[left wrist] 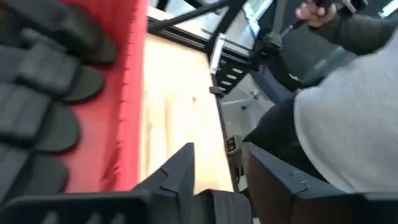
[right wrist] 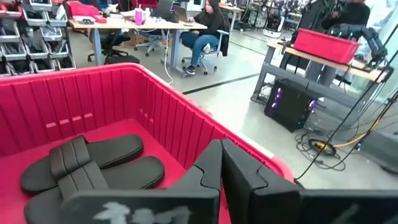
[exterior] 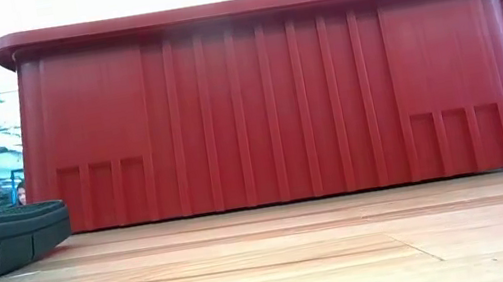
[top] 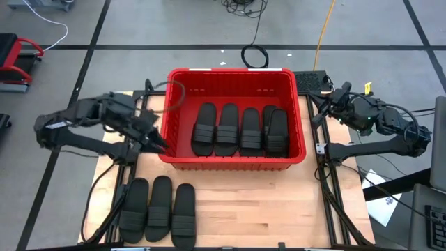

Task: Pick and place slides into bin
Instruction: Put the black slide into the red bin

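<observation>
Five slides [top: 240, 130] crowd the bin [top: 301, 150], the rightmost pair overlapping.

The left gripper [left wrist: 217, 171], fingers apart and empty, is hanging over the wooden table [left wrist: 177, 106] just outside the red bin [left wrist: 127, 93], where black slides [left wrist: 43, 81] are lying overlapped. A person's grey sleeve [left wrist: 348, 118] is showing beyond the table's edge.

red ribbed bin [top: 233, 159], black slides [top: 159, 209]

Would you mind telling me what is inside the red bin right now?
The bin holds five black slides side by side, the rightmost two overlapping. The floor beneath them is covered, so anything underneath cannot be seen.
</observation>
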Tool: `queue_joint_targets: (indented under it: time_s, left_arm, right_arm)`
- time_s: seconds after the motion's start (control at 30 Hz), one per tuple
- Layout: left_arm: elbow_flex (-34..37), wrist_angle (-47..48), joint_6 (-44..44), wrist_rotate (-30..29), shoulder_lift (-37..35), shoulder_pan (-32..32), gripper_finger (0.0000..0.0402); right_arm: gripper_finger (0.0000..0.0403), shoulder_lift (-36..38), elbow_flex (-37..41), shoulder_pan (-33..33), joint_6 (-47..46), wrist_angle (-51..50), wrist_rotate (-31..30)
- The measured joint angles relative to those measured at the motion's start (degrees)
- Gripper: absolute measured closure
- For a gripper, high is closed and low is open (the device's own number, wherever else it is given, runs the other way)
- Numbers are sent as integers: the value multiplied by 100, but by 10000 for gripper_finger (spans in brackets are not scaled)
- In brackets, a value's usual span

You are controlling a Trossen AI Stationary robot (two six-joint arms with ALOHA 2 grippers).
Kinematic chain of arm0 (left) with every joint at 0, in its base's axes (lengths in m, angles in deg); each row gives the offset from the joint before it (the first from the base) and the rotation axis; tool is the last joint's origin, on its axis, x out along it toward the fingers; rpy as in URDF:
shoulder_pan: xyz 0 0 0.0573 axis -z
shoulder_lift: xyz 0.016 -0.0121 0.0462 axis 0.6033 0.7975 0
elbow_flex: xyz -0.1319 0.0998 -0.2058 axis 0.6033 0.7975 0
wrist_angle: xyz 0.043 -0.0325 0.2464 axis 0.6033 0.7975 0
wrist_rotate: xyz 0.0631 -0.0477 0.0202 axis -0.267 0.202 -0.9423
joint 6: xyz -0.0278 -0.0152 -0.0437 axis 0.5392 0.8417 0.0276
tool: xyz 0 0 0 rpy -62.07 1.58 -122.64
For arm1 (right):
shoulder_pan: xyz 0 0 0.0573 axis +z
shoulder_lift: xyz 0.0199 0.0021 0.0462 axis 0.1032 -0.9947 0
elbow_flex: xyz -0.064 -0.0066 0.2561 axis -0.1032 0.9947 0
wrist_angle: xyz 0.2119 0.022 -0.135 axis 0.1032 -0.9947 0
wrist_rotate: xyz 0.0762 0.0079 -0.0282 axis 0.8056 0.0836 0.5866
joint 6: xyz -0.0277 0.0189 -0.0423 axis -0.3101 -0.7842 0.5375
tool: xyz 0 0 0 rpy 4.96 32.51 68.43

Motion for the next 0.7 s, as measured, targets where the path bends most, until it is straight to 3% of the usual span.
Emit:
queue_joint_targets:
  time_s: [0.27, 0.5, 0.7]
  left_arm:
    - [488, -303, 596, -566, 746, 1344, 216]
    - [1169, -1119, 1325, -602, 1367, 2445, 210]
    - [1750, -1939, 1891, -828, 1753, 2930, 209]
  right_arm:
    - [403, 15, 0, 0, 315, 100, 70]
    - [403, 103, 0, 2, 796, 93, 769]
    - [403, 161, 0, 2, 883, 93, 787]
